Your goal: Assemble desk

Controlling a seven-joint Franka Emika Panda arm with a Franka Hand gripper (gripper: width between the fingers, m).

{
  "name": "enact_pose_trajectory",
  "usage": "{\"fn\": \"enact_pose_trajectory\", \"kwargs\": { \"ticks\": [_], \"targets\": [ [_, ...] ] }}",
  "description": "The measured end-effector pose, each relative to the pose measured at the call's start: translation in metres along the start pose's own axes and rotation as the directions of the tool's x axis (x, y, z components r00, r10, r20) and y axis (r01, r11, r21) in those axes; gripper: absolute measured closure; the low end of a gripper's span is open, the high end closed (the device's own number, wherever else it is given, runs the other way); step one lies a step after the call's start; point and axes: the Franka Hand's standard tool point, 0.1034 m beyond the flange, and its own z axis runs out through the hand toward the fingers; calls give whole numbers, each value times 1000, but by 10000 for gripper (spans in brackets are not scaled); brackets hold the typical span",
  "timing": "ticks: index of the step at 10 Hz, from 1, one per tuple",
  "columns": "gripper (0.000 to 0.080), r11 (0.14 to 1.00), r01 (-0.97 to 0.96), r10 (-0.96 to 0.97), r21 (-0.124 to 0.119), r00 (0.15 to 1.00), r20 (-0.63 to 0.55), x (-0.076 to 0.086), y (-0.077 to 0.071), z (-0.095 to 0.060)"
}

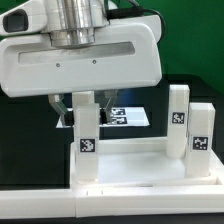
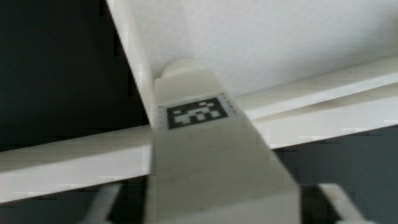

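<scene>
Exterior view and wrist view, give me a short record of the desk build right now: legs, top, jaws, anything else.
desk top: lying flat, rim up
legs standing on it: four in the exterior view, one mostly hidden behind the leg under the gripper
leg under the gripper: upright, tag facing the camera; fills the wrist view
two other legs: upright at the exterior view's right
gripper: jaws on either side of that leg; contact unclear
marker board: behind, on the table

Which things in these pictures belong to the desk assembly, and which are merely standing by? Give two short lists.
Part of the job:
- desk top
- leg under the gripper
- leg mostly hidden behind it
- two legs standing at the exterior view's right
- gripper

Standing by:
- marker board
- black table
</scene>
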Motion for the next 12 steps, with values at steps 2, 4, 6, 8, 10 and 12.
{"fn": "enact_pose_trajectory", "kwargs": {
  "ticks": [2, 4, 6, 8, 10, 12],
  "targets": [
    [506, 980, -198, 198, -5, 980, -2, 0, 5, 0],
    [508, 842, -539, 539, -17, 842, 5, -2, 6, -1],
    [509, 509, -861, 861, -17, 508, 34, -6, 1, 1],
    [509, 306, -952, 951, -8, 305, 51, -6, 0, 2],
    [509, 338, -941, 940, -7, 338, 51, -6, 1, 2],
    [413, 600, -800, 799, 14, 600, 40, -3, 2, 1]
  ]
}}
